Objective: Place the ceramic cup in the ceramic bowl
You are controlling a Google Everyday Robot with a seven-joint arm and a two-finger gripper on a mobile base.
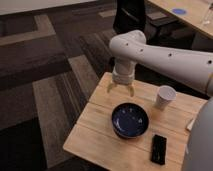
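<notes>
The ceramic cup (164, 97), small and pale white, stands upright on the wooden table (95, 132) toward its right side. The ceramic bowl (130, 120), wide and dark navy, sits in the middle of the table, left of and nearer than the cup. My gripper (120, 89) hangs from the white arm over the table's far left part, above and behind the bowl, well left of the cup. Its two fingers point down, spread apart, with nothing between them.
A black flat device (159, 149) lies on the table near the front right, beside the bowl. A black office chair (131, 15) and a long wooden desk (192, 17) stand behind. Patterned carpet lies to the left.
</notes>
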